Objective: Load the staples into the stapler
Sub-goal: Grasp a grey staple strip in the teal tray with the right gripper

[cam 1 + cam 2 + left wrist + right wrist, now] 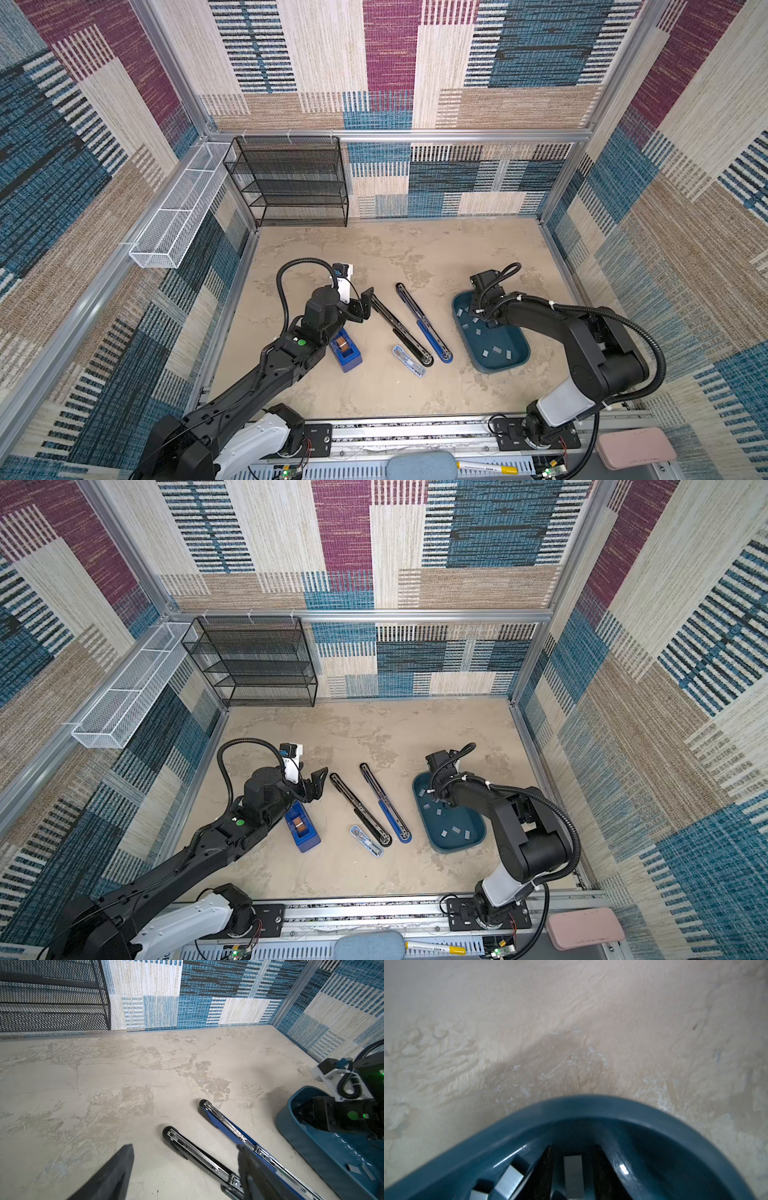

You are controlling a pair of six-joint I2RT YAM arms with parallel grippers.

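Two staplers lie opened flat side by side on the table, a black stapler (399, 328) (359, 808) (193, 1151) and a blue stapler (424, 328) (384, 806) (224, 1122). Their metal channels face up. Staples (494, 351) (456, 830), small grey strips, lie scattered in a teal tray (505, 338) (469, 818) (591, 1105). My right gripper (573, 1149) reaches down into the tray's far end. Its jaws stand slightly apart, with one strip (573, 1174) lying between them and a narrow gap on each side. My left gripper (363, 305) (185, 1147) hangs open over the black stapler's far end, holding nothing.
A blue tape dispenser (347, 353) sits under the left arm. A small clear case (409, 360) lies by the staplers' near ends. A black mesh shelf (291, 183) and a white mesh basket (178, 208) stand at the back left. Walls enclose the table.
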